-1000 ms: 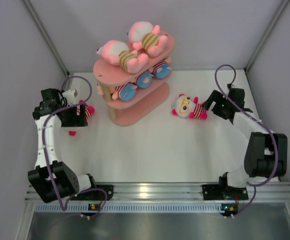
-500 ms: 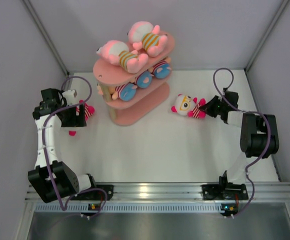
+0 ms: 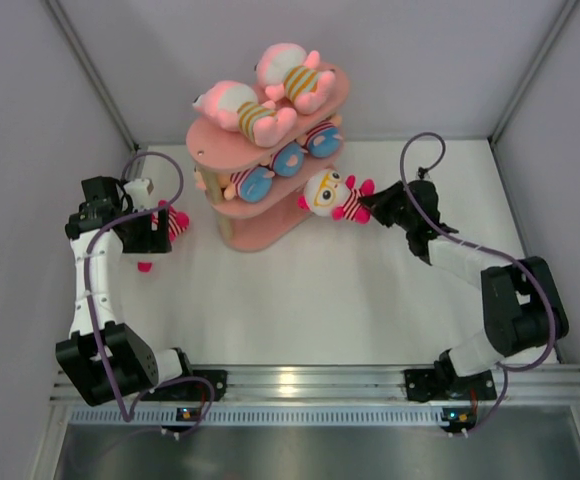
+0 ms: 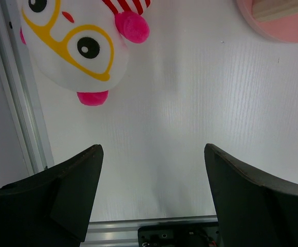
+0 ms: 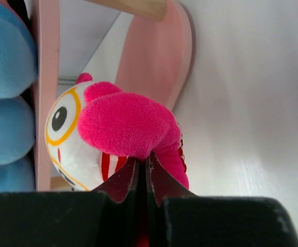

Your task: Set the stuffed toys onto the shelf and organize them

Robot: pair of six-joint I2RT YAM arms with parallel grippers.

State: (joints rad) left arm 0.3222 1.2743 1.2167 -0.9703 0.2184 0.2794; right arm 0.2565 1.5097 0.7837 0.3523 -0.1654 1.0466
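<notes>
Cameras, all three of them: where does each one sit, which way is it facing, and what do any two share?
Top view: above and behind the bases, looking down on the table, the shelf, the left arm and the right arm.
Left wrist: looks down at the table past its open left fingers toward a glasses toy.
Right wrist: faces the shelf's bottom board; right fingers pinch a second toy by a pink limb.
Shared: top and right wrist both show that second toy and the shelf.

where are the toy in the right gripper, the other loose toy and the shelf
held toy [image 3: 322, 193]: top external view, on its white face
loose toy [image 4: 69, 43]: left wrist view, on its white face
shelf [image 3: 268, 233]: top external view, bare front of its bottom board
</notes>
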